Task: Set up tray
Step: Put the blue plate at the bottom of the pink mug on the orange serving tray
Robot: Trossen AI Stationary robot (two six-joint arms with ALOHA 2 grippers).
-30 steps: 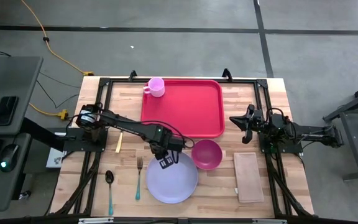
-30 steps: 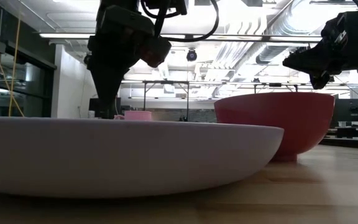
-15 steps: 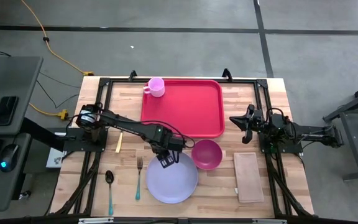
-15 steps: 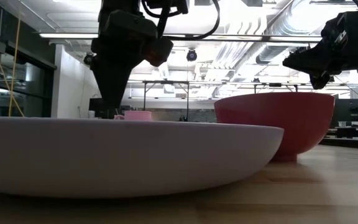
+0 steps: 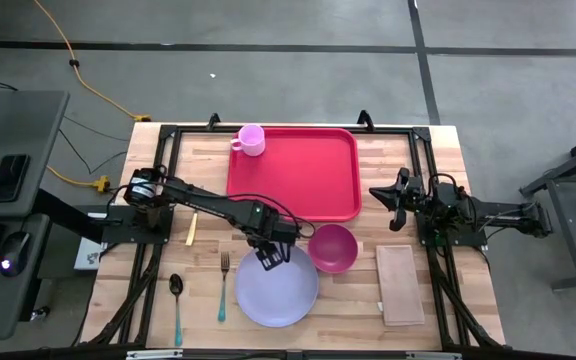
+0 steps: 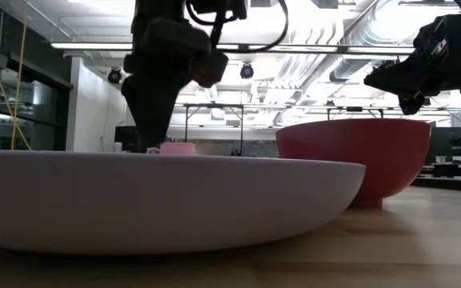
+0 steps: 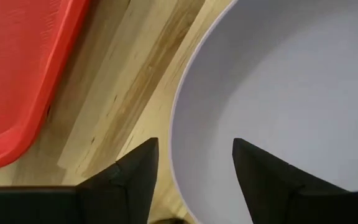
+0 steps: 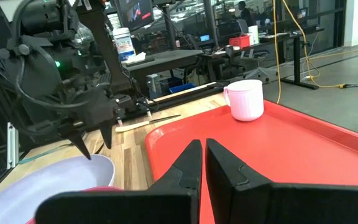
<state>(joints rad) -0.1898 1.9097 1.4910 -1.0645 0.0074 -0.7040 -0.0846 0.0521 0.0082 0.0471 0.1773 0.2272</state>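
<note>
High view showed you the left gripper (image 5: 269, 256), jaws spread, over the plate (image 5: 278, 290) rim at 11 o'clock; right gripper (image 5: 396, 212), jaws pressed together, waited beside the tray (image 5: 293, 175).

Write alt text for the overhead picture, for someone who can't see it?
Seen from above, the left gripper hangs open over the far rim of a lavender plate on a wooden table. A red tray with a pink mug lies beyond; the right arm waits at the right.
</note>
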